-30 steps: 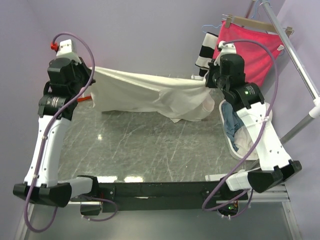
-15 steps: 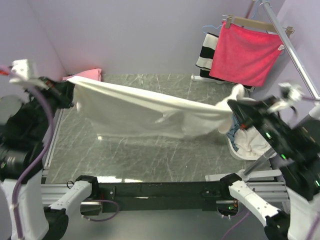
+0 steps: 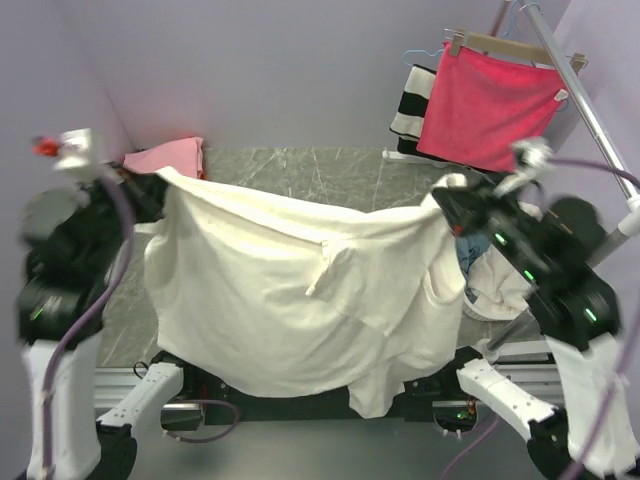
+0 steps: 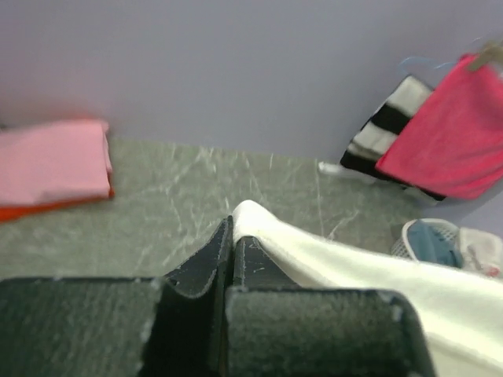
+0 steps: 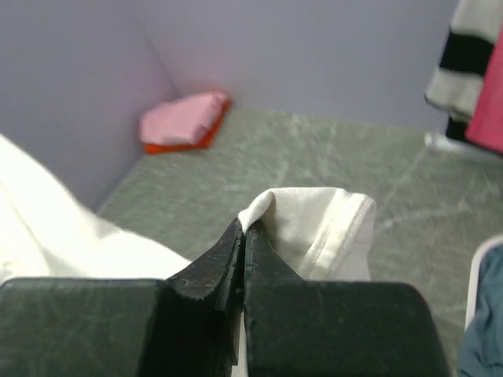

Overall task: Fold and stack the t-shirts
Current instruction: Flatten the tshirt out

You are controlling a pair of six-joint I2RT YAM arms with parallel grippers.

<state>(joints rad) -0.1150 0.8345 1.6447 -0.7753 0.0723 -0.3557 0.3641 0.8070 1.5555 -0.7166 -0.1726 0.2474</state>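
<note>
I hold the cream t-shirt [image 3: 300, 290] spread in the air between my two grippers.
My left gripper [image 4: 233, 236] is closed on one upper corner and my right gripper [image 5: 242, 232] is closed on the other, so the shirt hangs like a curtain above the surface [image 3: 300, 170], with its lower edge over my bases. I think this is the spreading step before the first fold. The next move needs both arms to go down and forward together, so that the cloth lands flat. The pink t-shirt [image 3: 165, 157] lies folded in the far left corner, on the orange-red t-shirt [image 4: 47, 210]. The basket [image 4: 409, 228] on the right holds a blue cloth [image 4: 434, 245] and a white cloth [image 4: 479, 255].
</note>
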